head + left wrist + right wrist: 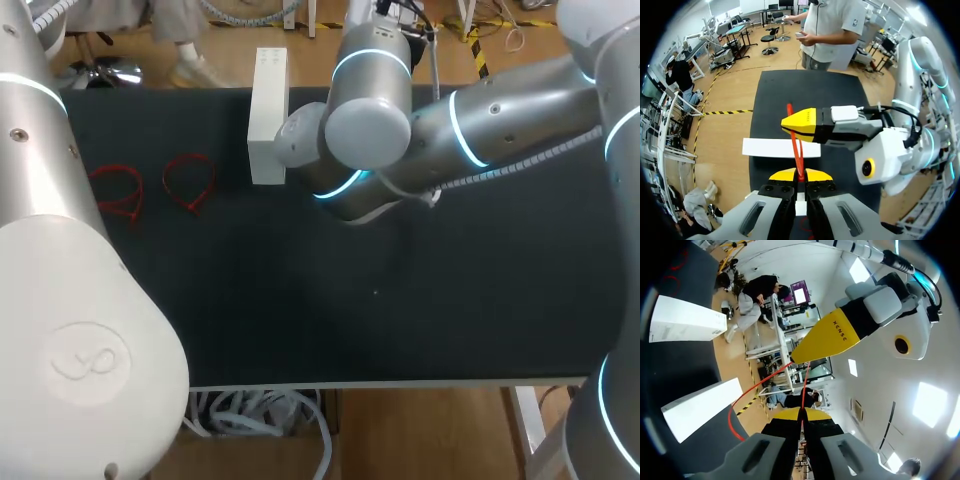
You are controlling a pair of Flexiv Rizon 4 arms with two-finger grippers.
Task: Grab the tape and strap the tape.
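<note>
Over the tabletop (400,320) near the white box (765,148), the red strap (796,145) runs from my left jaws, clenched on it, toward 12 o'clock into my right jaws, likewise clenched; I judge it light, springy and slick, best pinched near its ends.

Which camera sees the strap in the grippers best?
Left wrist view: the strap shows plainly, from the left gripper up to the right gripper. The right wrist view shows it thin and curved. In the head view the right arm hides it.
</note>
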